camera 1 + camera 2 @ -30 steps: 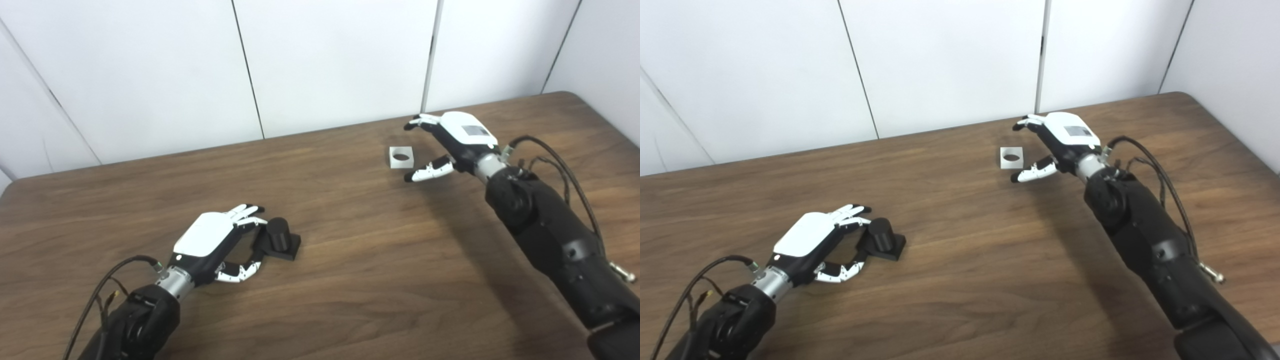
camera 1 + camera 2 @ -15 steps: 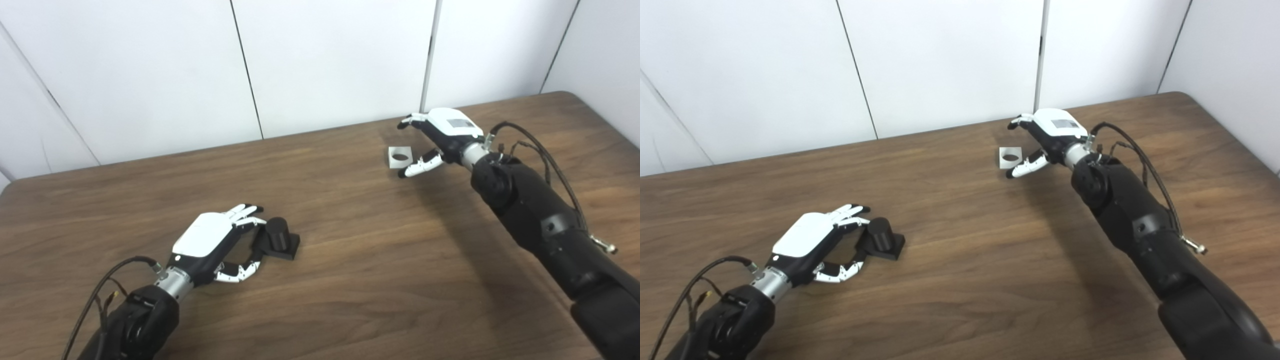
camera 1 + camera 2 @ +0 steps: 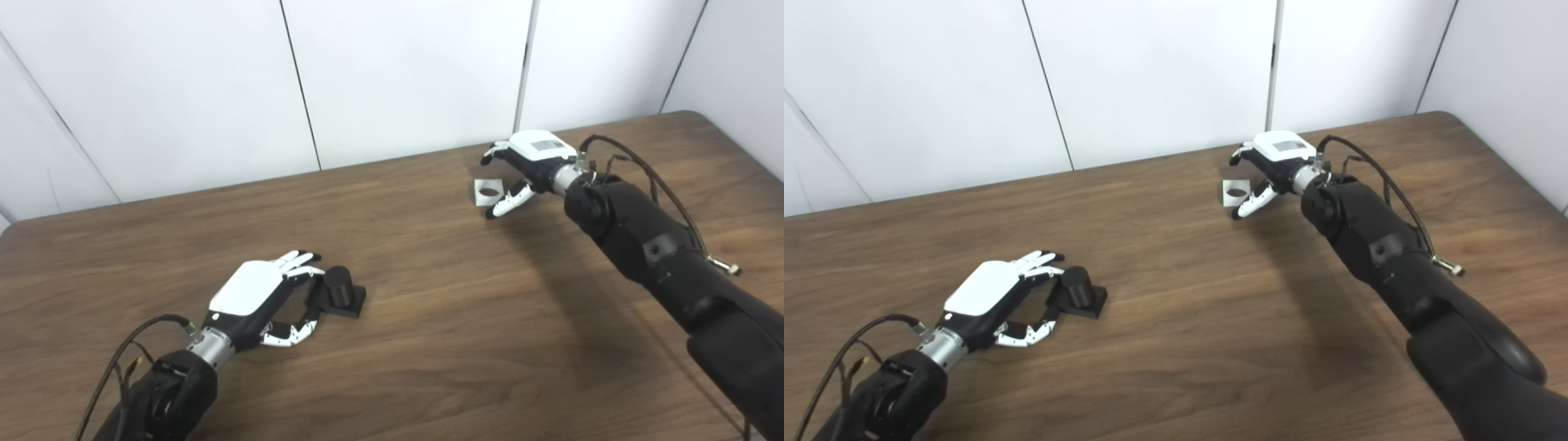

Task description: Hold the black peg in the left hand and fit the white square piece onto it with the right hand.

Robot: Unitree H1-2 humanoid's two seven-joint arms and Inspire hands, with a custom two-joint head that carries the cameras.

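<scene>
White wall panels back the brown table. The left hand holds the black peg by its base, while far right of the peg the right hand brackets the white square piece, unclosed.

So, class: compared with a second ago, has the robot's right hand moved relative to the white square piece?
Yes. The right hand has moved left, closing on the white square piece, which lies where it was on the table; its fingers now bracket the piece.
</scene>
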